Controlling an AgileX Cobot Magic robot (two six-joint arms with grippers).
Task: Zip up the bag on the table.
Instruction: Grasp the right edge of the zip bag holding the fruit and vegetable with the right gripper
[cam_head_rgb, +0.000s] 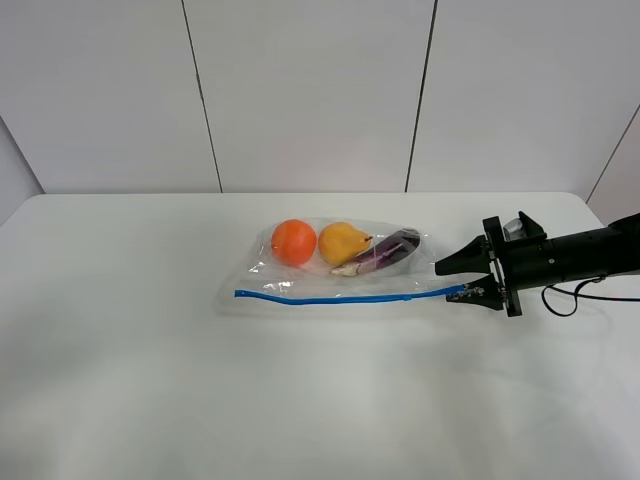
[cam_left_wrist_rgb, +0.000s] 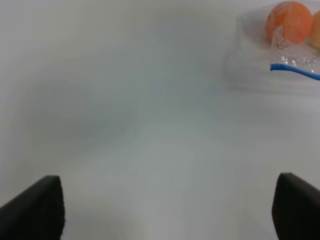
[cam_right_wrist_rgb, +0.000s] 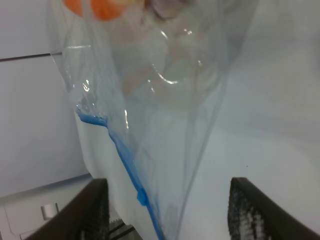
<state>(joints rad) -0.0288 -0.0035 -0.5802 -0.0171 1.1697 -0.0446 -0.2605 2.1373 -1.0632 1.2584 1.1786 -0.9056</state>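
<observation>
The bag (cam_head_rgb: 330, 275) lies flat on the table (cam_head_rgb: 150, 380), and its blue zipper strip (cam_head_rgb: 340, 298) runs the length of the bag's near edge. Inside, along the bag's far side, an orange (cam_head_rgb: 293, 241), a yellow pear (cam_head_rgb: 342, 243) and a purple eggplant (cam_head_rgb: 388, 248) sit in a row.

The right gripper (cam_head_rgb: 446, 284) is at the eggplant end of the bag, level with the end of the zipper strip, and its jaws are spread wide. In the right wrist view the bag's corner and the strip pass between the two fingers (cam_right_wrist_rgb: 97, 210). Whether either finger touches the plastic cannot be told.

The left gripper (cam_left_wrist_rgb: 170, 185) hangs over bare tabletop well apart from the bag's orange end. Its jaws are also spread wide. The bag's corner, the orange and the start of the strip show at the edge of its wrist view.
</observation>
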